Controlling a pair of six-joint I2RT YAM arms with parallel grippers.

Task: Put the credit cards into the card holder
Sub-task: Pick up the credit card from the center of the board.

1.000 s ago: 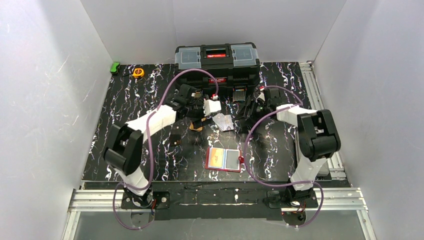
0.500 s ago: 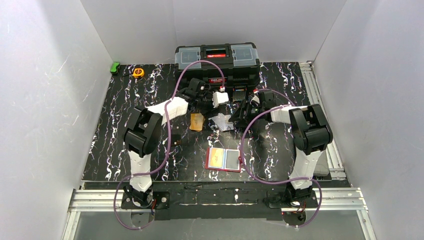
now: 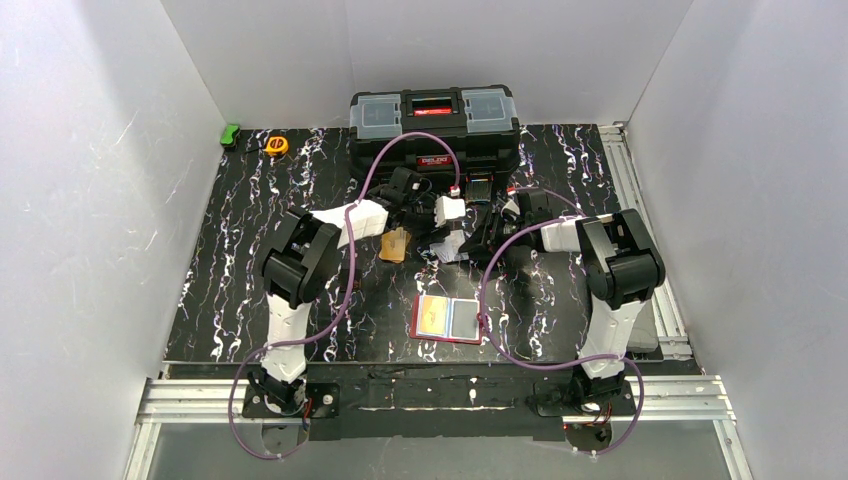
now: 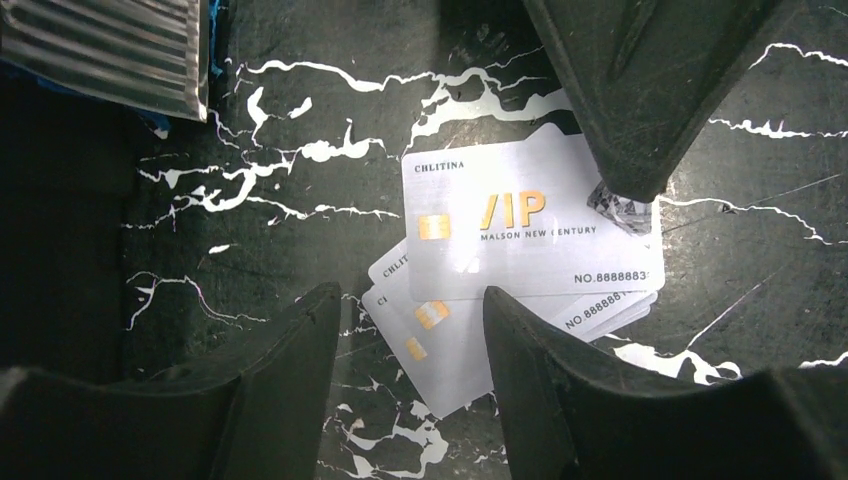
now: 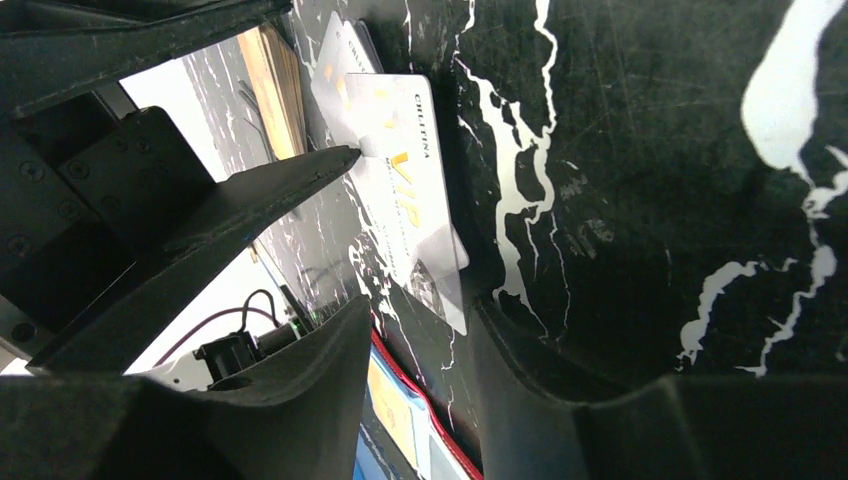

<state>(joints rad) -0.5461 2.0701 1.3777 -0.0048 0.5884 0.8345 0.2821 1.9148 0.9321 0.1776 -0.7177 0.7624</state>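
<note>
1. Whitish-grey plastic credit cards (image 4: 520, 230) with gold VIP print lie flat in a small fanned pile in the middle of the table top (image 3: 230, 230).
2. A light brown wooden card holder with slots stands just beside them.
3. A small red folder of sticky notes lies open nearer the arms, apart from the cards and the wooden holder. Something orange shows in 1 pocket.
4. The left gripper (image 4: 410, 300) has its jaws apart over the edge of the grey pile. It holds nothing.
5. The right gripper (image 5: 415, 310) has its jaws apart too. A corner of the top card sits between them and does not look pinched.
6. I think most of the job is left, because the grey cards need to go into the wooden holder.
7. The table top is black with white streaks, and plain white walls (image 3: 100, 200) stand round it. A big black plastic toolbox (image 3: 435, 125) sits at the back. A round yellow tape measure (image 3: 277, 145) lies near the far left corner.
</note>
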